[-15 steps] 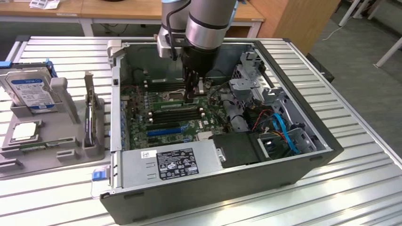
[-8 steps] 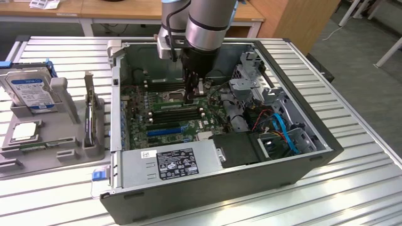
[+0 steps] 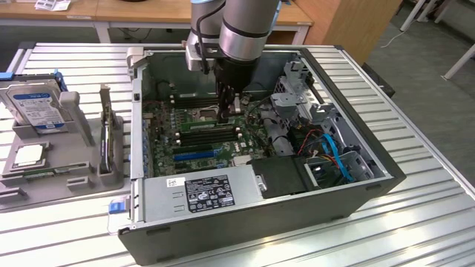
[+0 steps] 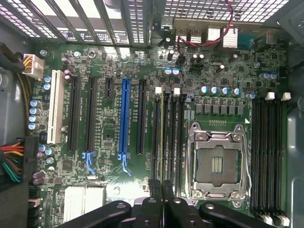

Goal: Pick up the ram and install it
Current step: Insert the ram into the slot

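Reaching down into the open computer case (image 3: pixel 297 219), the gripper (image 3: pixel 228 110) hangs just beside the CPU socket (image 3: pixel 206 114) in the exterior view. Over to the wrist view: fingers (image 4: pixel 155 192) nearly closed, pinching the ram (image 4: pixel 162 137), which is edge-on above the memory slots right beside that socket.

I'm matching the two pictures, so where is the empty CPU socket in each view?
Exterior view: the CPU socket sits inside the open case, between two banks of memory slots.
Wrist view: the CPU socket, silver-framed, lies between the same banks of memory slots.
Shared landmark: the blue expansion slot.
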You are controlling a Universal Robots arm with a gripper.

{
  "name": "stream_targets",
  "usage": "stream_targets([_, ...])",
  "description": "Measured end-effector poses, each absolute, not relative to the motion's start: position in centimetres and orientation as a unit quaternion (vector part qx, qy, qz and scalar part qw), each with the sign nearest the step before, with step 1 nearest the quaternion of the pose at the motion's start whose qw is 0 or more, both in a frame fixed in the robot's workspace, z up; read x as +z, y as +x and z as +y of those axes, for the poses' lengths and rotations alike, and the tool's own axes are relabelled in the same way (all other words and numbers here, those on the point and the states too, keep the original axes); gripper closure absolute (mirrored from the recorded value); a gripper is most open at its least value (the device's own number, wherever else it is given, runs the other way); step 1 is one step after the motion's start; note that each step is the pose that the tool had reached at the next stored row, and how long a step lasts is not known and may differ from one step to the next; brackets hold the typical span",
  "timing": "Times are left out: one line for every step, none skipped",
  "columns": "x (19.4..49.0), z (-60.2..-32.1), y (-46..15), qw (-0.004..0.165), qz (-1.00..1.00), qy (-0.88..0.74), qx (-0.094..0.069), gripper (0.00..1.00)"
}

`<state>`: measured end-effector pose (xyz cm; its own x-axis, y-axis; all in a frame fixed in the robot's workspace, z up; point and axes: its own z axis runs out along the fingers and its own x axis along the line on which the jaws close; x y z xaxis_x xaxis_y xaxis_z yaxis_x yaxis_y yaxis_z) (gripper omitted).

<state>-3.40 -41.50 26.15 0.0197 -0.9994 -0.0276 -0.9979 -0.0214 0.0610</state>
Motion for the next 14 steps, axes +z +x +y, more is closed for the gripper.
stream_targets([26.12, -41.5, -3.4, 0.012, -0.699, 0.714, -0.031, 0.88])
stream_targets([26.1, -41.5, -3.4, 0.012, -0.699, 0.714, -0.031, 0.88])
stream_targets([26.07, -41.5, -3.4, 0.012, -0.699, 0.714, -0.031, 0.88])
stream_targets([26.05, -41.5, -3.4, 0.012, -0.699, 0.714, -0.031, 0.88])
stream_targets([26.03, -41.5, -3.4, 0.012, -0.699, 0.714, -0.031, 0.88])
stream_targets([26.01, -41.5, -3.4, 0.012, -0.699, 0.714, -0.031, 0.88])
stream_targets([25.98, -41.5, -3.4, 0.012, -0.699, 0.714, -0.031, 0.88])
stream_targets([25.96, -41.5, -3.4, 0.012, -0.699, 0.714, -0.031, 0.88])
stream_targets([25.93, -41.5, -3.4, 0.012, -0.699, 0.714, -0.031, 0.88])
stream_targets([25.9, -41.5, -3.4, 0.012, -0.699, 0.714, -0.031, 0.88])
stream_targets([25.86, -41.5, -3.4, 0.012, -0.699, 0.714, -0.031, 0.88])
stream_targets([25.82, -41.5, -3.4, 0.012, -0.699, 0.714, -0.031, 0.88])
stream_targets([25.79, -41.5, -3.4, 0.012, -0.699, 0.714, -0.031, 0.88])
stream_targets([25.75, -41.5, -3.4, 0.012, -0.699, 0.714, -0.031, 0.88])
